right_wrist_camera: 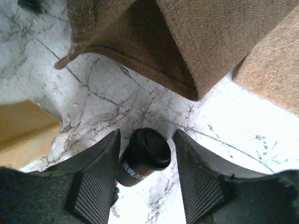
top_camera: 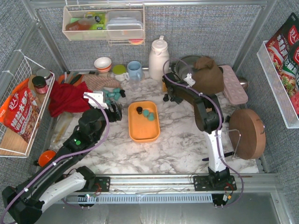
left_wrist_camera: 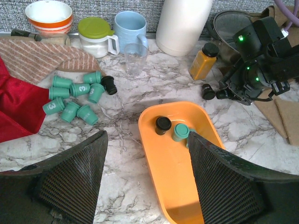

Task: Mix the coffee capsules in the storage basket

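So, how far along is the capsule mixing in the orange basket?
Done: one black capsule and two teal capsules lie in the storage basket. In hand: the right gripper straddles a second black capsule on the table; a firm grip is unclear. Remaining: the teal cluster and a stray black capsule beside the red cloth.

Mock kitchen built inside a robot test cell. A marble-pattern counter (top_camera: 182, 149) carries a white jug (top_camera: 159, 58). Left of the jug stand a bowl (top_camera: 103, 64) and a blue mug (top_camera: 134, 70). Grey fabric walls (top_camera: 205, 32) rise behind the jug. An aluminium rail (top_camera: 154, 179) runs opposite it.
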Robot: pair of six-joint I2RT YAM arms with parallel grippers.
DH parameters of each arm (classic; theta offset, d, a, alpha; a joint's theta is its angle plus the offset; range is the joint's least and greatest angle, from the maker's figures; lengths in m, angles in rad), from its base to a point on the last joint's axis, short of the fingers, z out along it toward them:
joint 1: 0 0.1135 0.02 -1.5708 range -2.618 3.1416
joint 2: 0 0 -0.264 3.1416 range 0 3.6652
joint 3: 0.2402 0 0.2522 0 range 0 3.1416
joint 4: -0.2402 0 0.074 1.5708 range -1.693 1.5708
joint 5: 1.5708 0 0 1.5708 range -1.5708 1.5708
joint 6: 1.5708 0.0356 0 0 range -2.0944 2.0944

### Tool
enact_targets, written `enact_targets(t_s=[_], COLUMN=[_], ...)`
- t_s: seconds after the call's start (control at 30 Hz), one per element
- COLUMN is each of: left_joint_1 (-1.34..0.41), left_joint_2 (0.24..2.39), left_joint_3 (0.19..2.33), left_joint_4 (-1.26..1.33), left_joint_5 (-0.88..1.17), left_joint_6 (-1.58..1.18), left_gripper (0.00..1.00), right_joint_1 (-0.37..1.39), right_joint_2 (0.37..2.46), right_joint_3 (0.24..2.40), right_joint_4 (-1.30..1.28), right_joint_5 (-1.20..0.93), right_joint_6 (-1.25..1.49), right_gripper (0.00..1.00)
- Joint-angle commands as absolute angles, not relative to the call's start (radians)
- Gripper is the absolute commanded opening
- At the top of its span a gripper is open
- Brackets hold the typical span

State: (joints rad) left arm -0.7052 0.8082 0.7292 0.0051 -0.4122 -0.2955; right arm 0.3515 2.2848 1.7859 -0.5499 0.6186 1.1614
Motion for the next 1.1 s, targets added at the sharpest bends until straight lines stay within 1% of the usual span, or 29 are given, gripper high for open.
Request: enact_targets(t_s=[0.0,0.07,0.17,0.27,0.4,0.47,0.6,0.7,0.83,1.07], left_joint_1=[-0.704,-0.704,-0.704,-0.704,-0.705,-0.704,-0.704,-0.704,-0.704,-0.704], left_joint_2=[0.81,0.812,0.813,0.815,0.81,0.81,0.811,0.816,0.819,0.837], left_joint_3=[0.739,0.738,0.739,0.739,0.738,0.738,0.738,0.738,0.739,0.741], left_joint_4=[0.013,0.012,0.014,0.014,0.014,0.015,0.016,0.015,0.015,0.017], left_joint_5=[-0.414,-0.414,-0.413,-0.411,-0.413,-0.413,-0.413,-0.414,-0.416,-0.382], left_joint_6=[-0.295,-0.296,-0.297,-0.297,-0.297,-0.297,-0.296,-0.296,-0.296,-0.292], left_gripper=[0.78,0.78,0.78,0.78,0.78,0.78,0.78,0.78,0.78,0.78], right_joint_1=[0.351,0.352,0.35,0.345,0.343,0.341,0.342,0.341,0.341,0.341], right_joint_2=[2.271,2.267,2.271,2.286,2.3,2.297,2.275,2.247,2.191,2.037], right_joint_3=[1.784,1.784,1.782,1.79,1.798,1.795,1.769,1.741,1.692,1.542], right_joint_4=[-0.592,-0.603,-0.599,-0.596,-0.59,-0.589,-0.577,-0.551,-0.499,-0.341], right_joint_5=[0.555,0.545,0.545,0.548,0.553,0.552,0.549,0.54,0.515,0.443], right_joint_6=[1.107,1.104,1.102,1.1,1.085,1.081,1.064,1.04,0.936,0.743], right_gripper=[0.58,0.63,0.63,0.6,0.53,0.49,0.44,0.43,0.42,0.42])
